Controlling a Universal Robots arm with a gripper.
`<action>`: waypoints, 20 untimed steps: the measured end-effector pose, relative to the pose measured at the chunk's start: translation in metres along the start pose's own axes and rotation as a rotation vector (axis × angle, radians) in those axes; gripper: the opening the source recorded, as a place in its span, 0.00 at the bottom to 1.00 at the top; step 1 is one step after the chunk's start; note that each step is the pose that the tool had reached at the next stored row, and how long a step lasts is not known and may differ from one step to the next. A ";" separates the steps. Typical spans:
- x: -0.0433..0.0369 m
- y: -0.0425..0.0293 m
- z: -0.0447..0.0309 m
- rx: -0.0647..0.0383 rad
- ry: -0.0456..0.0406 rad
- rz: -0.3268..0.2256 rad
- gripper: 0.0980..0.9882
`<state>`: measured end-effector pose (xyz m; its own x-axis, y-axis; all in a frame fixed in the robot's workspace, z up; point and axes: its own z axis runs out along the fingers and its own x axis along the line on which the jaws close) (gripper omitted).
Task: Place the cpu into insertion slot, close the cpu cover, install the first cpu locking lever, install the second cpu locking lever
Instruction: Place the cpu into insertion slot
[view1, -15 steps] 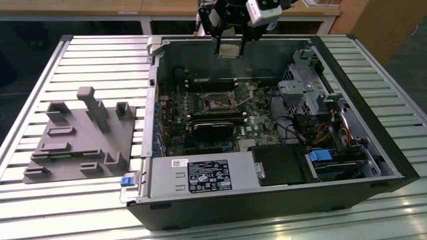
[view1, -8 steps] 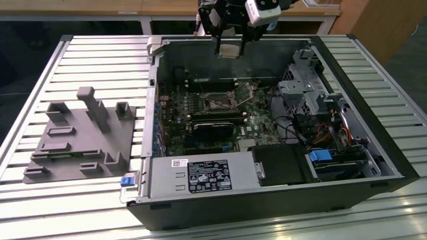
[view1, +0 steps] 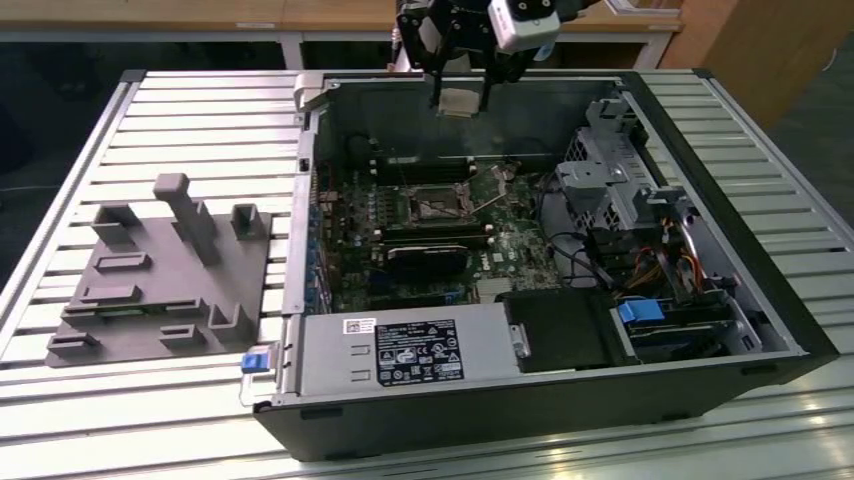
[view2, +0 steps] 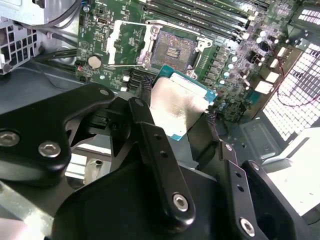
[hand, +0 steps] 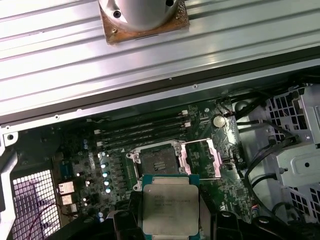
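Observation:
My gripper (view1: 458, 98) hangs above the far wall of the open computer case, shut on the cpu (view1: 458, 103), a small pale square chip. In both wrist views the cpu (view2: 182, 107) (hand: 170, 207) sits clamped by its edges between the black fingers (view2: 150, 135), metal face showing, well above the motherboard. The insertion slot (view1: 434, 208) (view2: 175, 50) (hand: 156, 162) is a dark square recess with a silver rim and lies bare. The cpu cover (view2: 127, 44) (hand: 202, 159), a silver frame plate, is swung open beside the slot.
The case walls (view1: 310, 190) enclose the green motherboard (view1: 360, 230). A black heatsink block (view1: 427, 262) lies nearer than the slot, with the grey power supply box (view1: 400, 350) in front. Drive cages and cables (view1: 627, 230) stand at the exterior view's right. A grey fixture (view1: 160, 270) rests on the slatted table.

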<state>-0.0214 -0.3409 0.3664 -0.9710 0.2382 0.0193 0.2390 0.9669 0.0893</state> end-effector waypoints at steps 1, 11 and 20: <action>0.0000 0.0000 0.0000 0.000 -0.0004 0.004 0.49; 0.0000 0.0000 0.0002 -0.001 -0.0043 0.047 0.49; 0.0000 -0.0001 0.0005 -0.002 -0.0076 0.085 0.49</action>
<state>-0.0214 -0.3409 0.3659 -0.9471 0.3204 0.0193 0.3208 0.9429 0.0892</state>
